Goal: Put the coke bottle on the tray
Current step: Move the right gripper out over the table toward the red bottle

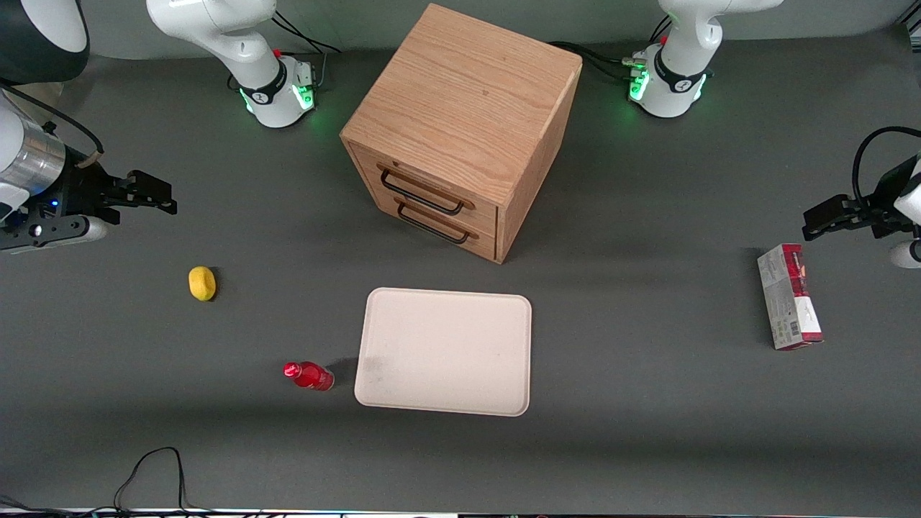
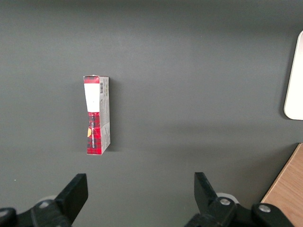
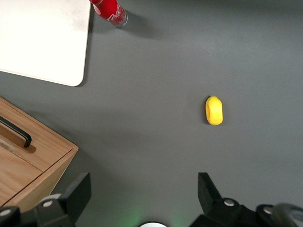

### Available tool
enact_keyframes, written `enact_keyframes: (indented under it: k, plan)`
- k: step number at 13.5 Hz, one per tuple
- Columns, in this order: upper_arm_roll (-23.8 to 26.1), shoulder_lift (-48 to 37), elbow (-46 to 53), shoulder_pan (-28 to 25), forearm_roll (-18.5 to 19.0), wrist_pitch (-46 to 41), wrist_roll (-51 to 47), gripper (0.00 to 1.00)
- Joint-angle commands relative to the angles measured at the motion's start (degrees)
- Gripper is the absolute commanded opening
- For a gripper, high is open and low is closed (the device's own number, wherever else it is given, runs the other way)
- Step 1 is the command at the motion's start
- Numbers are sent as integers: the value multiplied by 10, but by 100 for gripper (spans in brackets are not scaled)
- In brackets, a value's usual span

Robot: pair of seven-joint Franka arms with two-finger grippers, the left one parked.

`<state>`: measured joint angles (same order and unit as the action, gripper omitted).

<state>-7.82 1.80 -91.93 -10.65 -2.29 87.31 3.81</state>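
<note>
Dark grey bench [image 1: 647, 403] fills the front view, with a wooden two-drawer cabinet [image 1: 460, 129] at upper centre. Below it, at centre frame, lies the cream tray [image 1: 446, 351], bare. The coke bottle [image 1: 309, 375] stands upright on the bench just beside the tray's lower-left corner, apart from it. A yellow lemon [image 1: 202, 283] sits up and to the left of the bottle. A red-and-white carton [image 1: 788, 296] lies at the right edge. The right arm's gripper [image 1: 155, 194] hovers at the left edge, above the lemon in the frame, jaws apart and holding nothing.
</note>
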Motion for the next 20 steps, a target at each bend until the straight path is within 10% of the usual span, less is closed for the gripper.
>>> enact_keyframes:
  k: [1,9,20]
  plan:
    - [3,47,66,6,-11,-40,6,100]
    - [68,298,387,0,-27,-125,-171,100]
    - [89,333,407,-12,-15,-85,-214,100]
